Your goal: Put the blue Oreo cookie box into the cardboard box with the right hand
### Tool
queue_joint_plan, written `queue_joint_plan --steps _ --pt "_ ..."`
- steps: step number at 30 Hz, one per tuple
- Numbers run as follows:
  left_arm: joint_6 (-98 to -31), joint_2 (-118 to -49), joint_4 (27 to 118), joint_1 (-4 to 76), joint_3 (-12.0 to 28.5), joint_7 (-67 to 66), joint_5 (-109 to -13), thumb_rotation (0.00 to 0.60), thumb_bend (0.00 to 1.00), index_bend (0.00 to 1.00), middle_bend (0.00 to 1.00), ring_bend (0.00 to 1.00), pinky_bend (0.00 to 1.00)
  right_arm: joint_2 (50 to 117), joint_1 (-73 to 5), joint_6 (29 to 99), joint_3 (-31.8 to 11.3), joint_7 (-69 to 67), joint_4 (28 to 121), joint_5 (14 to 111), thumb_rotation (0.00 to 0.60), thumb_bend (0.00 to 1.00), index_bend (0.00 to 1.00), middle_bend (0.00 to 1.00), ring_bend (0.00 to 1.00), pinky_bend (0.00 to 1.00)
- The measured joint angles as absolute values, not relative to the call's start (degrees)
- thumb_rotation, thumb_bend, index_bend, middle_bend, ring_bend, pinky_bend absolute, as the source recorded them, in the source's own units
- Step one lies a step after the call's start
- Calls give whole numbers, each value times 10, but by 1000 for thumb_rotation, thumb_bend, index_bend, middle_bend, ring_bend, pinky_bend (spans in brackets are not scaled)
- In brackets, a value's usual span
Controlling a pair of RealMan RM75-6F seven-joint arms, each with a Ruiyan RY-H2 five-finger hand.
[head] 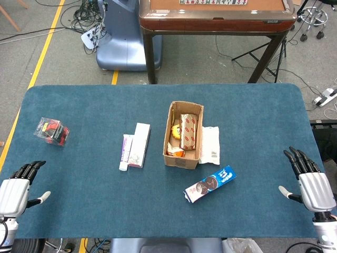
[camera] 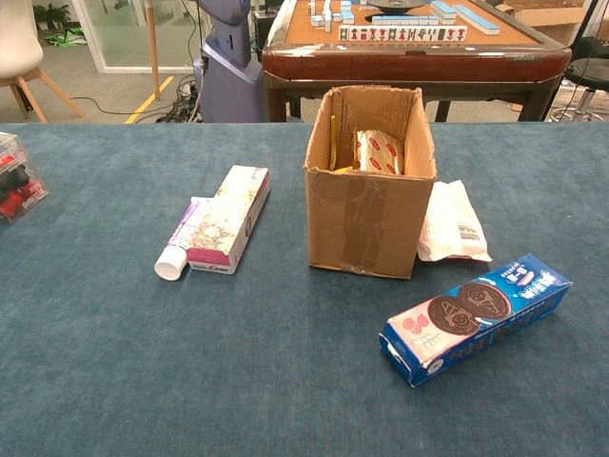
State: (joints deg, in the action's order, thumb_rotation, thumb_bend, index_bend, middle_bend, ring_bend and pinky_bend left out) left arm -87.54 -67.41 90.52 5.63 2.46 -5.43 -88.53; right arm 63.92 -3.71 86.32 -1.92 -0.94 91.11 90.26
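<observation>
The blue Oreo cookie box (head: 210, 183) (camera: 476, 316) lies flat on the blue table, angled, just in front and to the right of the open cardboard box (head: 183, 134) (camera: 369, 176). The cardboard box holds a wrapped snack pack and a yellow item. My right hand (head: 309, 182) hovers above the table's right edge, fingers spread, holding nothing, well to the right of the Oreo box. My left hand (head: 19, 184) hovers above the left edge, also empty with fingers apart. Neither hand shows in the chest view.
A white packet (head: 210, 144) (camera: 452, 222) lies against the cardboard box's right side. A white-and-purple carton with a tube (head: 135, 145) (camera: 219, 221) lies to its left. A clear container with red contents (head: 51, 130) (camera: 14, 178) sits far left. A mahjong table (head: 216, 13) stands behind.
</observation>
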Motion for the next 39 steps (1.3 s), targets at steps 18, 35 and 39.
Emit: queue_joint_plan --steps 18,35,39 --pt "-872 -665 905 53 27 -43 -870 600 108 216 253 242 394 659 -89 801 -30 38 910 911 600 0 247 226 101 204" --pt "-895 -644 909 46 33 -9 -877 600 108 213 276 260 406 698 -217 604 -35 199 988 882 600 0 250 237 110 204" --pt "-909 -639 908 41 37 -1 -878 600 109 213 276 260 406 715 -233 577 -25 214 985 875 600 0 250 237 110 204"
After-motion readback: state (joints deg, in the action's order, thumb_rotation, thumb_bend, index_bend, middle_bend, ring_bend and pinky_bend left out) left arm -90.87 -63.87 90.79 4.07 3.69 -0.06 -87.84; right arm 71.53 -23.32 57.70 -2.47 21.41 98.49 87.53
